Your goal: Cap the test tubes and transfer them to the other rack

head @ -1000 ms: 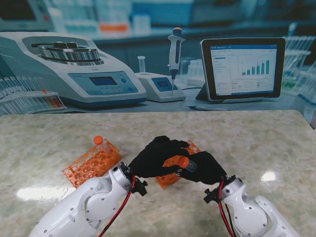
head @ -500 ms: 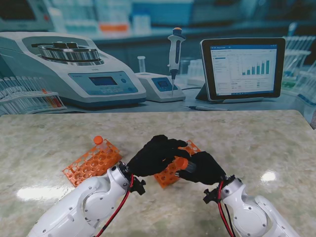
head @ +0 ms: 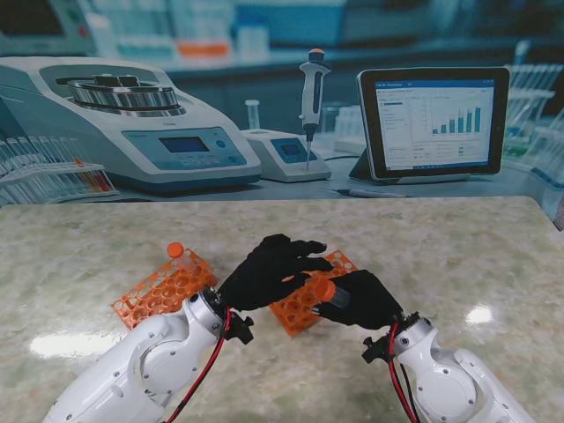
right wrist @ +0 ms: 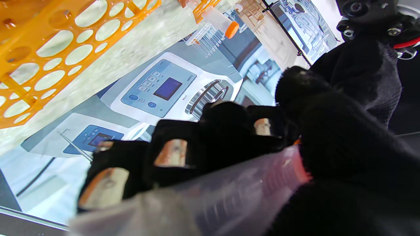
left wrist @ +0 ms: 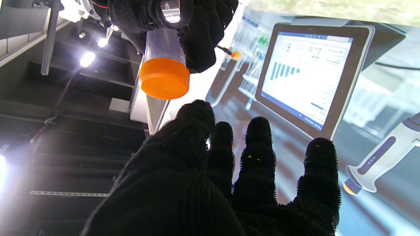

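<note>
My right hand (head: 366,301) is shut on a clear test tube (right wrist: 236,193) with an orange cap (head: 324,289), holding it tilted above the right orange rack (head: 298,310). In the left wrist view the capped tube (left wrist: 164,77) points toward the camera from the right hand (left wrist: 193,29). My left hand (head: 264,271) hovers just left of the cap, fingers (left wrist: 259,154) spread, holding nothing. The left orange rack (head: 163,289) carries one capped tube (head: 175,250) at its far corner; this tube (right wrist: 220,22) also shows in the right wrist view, past the right rack (right wrist: 49,49).
A backdrop picture of lab equipment, including a centrifuge (head: 132,123), a pipette (head: 312,88) and a tablet (head: 434,119), stands along the far edge of the marble table (head: 458,247).
My left hand has drawn back to the left from the tube's cap and spread its fingers. The right hand holds the capped tube almost where it was.
</note>
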You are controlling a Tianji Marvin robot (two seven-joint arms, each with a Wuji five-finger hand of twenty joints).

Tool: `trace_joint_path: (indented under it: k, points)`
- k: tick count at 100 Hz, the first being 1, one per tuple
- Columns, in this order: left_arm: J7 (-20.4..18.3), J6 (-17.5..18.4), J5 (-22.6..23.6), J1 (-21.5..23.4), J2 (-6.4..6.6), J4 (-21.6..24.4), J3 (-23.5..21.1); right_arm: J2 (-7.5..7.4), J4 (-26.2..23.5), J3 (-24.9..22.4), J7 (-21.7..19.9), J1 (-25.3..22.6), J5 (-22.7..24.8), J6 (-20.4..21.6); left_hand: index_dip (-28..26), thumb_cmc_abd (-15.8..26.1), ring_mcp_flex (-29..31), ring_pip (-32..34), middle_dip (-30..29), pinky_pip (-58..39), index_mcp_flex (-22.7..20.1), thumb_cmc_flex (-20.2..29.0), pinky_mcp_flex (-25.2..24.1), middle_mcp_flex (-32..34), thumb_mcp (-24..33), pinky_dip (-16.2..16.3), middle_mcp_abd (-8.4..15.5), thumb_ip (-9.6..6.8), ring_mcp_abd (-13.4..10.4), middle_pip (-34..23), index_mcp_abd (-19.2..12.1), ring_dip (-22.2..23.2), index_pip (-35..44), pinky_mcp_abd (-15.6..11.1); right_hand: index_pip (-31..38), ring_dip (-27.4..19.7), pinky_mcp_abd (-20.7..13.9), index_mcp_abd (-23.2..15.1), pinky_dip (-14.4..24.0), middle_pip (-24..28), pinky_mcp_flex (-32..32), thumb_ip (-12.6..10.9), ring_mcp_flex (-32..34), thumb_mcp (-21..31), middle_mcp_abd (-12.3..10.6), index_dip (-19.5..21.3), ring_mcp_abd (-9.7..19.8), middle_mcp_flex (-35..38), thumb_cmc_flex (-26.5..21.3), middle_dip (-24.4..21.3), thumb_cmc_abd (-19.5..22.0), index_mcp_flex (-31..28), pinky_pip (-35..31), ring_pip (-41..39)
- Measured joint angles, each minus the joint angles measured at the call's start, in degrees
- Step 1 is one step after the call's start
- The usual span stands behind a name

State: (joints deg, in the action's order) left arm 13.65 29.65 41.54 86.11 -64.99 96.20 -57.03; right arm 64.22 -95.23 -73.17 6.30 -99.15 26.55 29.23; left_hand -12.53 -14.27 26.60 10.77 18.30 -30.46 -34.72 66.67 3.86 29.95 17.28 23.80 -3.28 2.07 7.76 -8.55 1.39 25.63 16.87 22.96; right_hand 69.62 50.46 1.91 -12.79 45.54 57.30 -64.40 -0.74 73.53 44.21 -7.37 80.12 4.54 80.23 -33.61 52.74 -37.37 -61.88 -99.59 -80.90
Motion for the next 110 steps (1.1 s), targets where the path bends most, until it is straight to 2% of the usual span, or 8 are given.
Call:
trace_joint_path:
  k: [11, 12, 26, 42, 57, 98, 104, 110]
  points:
    - [-0.1, 0.0, -0.5, 0.7, 0.03, 0.3, -0.7, 0.0, 0.0, 0.0, 0.0, 0.0, 0.0, 0.0, 0.3, 0.3, 0.0, -0.1, 0.0, 0.0, -1.9, -5.4, -0.1, 0.0, -5.4, 0.0, -0.1, -0.38, 0.0, 0.1, 2.5, 0.0, 0.0, -0.1, 0.0, 0.0, 0.0, 0.0, 0.0, 0.0, 0.0, 0.0, 0.0, 0.0, 0.0, 0.0, 0.0, 0.0, 0.0, 0.0, 0.0, 0.0, 0.0, 0.0]
    - [-0.1, 0.0, -0.5, 0.7, 0.04, 0.4, -0.8, 0.0, 0.0, 0.0, 0.0, 0.0, 0.0, 0.0, 0.1, 0.3, 0.0, -0.1, 0.0, 0.0, -1.9, -6.1, -0.1, 0.0, -6.0, 0.0, -0.1, 0.01, 0.0, 0.1, 2.7, 0.0, 0.0, -0.1, 0.0, 0.0, 0.0, 0.0, 0.0, 0.0, 0.0, 0.0, 0.0, 0.0, 0.0, 0.0, 0.0, 0.0, 0.0, 0.0, 0.0, 0.0, 0.0, 0.0]
    - [0.0, 0.0, -0.4, 0.9, 0.14, 0.5, -0.9, 0.0, 0.0, 0.1, 0.0, 0.0, 0.0, 0.0, -6.4, -0.3, 0.0, -0.1, 0.0, 0.1, -1.8, -11.5, -0.1, -0.6, -8.2, 0.0, -0.2, -0.03, 0.0, 0.3, 4.0, 0.0, 2.4, -0.2, 0.0, 0.0, 0.0, 0.0, 0.0, 0.0, 0.0, 0.0, 0.0, 0.0, 0.0, 0.0, 0.0, 0.0, 0.0, 0.0, 0.0, 0.0, 0.0, 0.0]
    - [0.0, -0.2, -0.9, 0.6, 0.2, 0.4, -0.3, 0.0, 0.0, 0.2, 0.0, 0.1, 0.0, 0.0, -14.7, -2.8, 0.0, -0.1, 0.0, 0.3, 2.6, -15.7, -0.1, -1.3, -8.3, 0.0, -0.2, -0.07, 0.0, 0.3, 4.1, 0.0, 9.8, -0.2, 0.0, 0.0, 0.0, 0.0, 0.0, 0.0, 0.0, 0.0, 0.0, 0.0, 0.0, 0.0, 0.0, 0.0, 0.0, 0.0, 0.0, 0.0, 0.0, 0.0]
    - [-0.1, -0.5, -1.4, -0.1, 0.22, -0.2, 1.1, 0.0, 0.0, 0.1, 0.0, 0.0, 0.1, 0.0, -18.8, -3.9, -0.6, -0.2, 0.3, 0.3, 5.4, -18.7, -0.2, -2.4, -7.7, 0.0, -0.2, -0.19, 0.0, 0.2, 4.1, 0.0, 14.0, -0.2, 0.0, 0.0, 0.0, 0.0, 0.0, 0.0, 0.0, 0.0, 0.0, 0.0, 0.0, 0.0, 0.0, 0.0, 0.0, 0.0, 0.0, 0.0, 0.0, 0.0]
    - [0.4, -1.4, -0.2, -1.6, 0.18, -1.7, 3.3, 0.01, -0.1, 0.0, 0.1, -0.1, 0.1, 0.0, -25.8, -5.2, -0.6, -0.2, 1.0, 0.8, 8.2, -20.8, -0.1, -3.0, -4.9, 0.0, -0.2, -0.19, 0.0, 0.2, 4.3, 0.6, 22.9, -0.2, 0.0, 0.0, 0.0, 0.0, 0.0, 0.0, 0.0, 0.0, 0.0, 0.0, 0.0, 0.0, 0.0, 0.0, 0.0, 0.0, 0.0, 0.0, 0.0, 0.0]
    - [0.6, -1.6, 0.1, -1.8, 0.15, -1.8, 3.6, 0.01, -0.1, 0.0, 0.1, -0.1, 0.1, 0.0, -26.5, -5.2, -0.6, -0.2, 1.1, 0.8, 8.2, -19.5, -0.1, -3.0, -5.0, 0.0, -0.2, 0.26, 0.0, 0.1, 4.4, 0.6, 24.3, -0.2, 0.0, 0.0, 0.0, 0.0, 0.0, 0.0, 0.0, 0.0, 0.0, 0.0, 0.0, 0.0, 0.0, 0.0, 0.0, 0.0, 0.0, 0.0, 0.0, 0.0]
    - [0.7, -1.6, -0.1, -1.9, 0.12, -1.9, 3.8, 0.01, -0.1, 0.0, 0.1, -0.1, 0.1, 0.0, -26.5, -4.4, -0.6, -0.2, 1.1, 0.8, 8.7, -16.1, -0.1, -2.9, -9.6, 0.0, -0.3, 0.29, 0.0, 0.1, 4.8, 0.6, 25.9, -0.2, 0.0, 0.0, 0.0, 0.0, 0.0, 0.0, 0.0, 0.0, 0.0, 0.0, 0.0, 0.0, 0.0, 0.0, 0.0, 0.0, 0.0, 0.0, 0.0, 0.0]
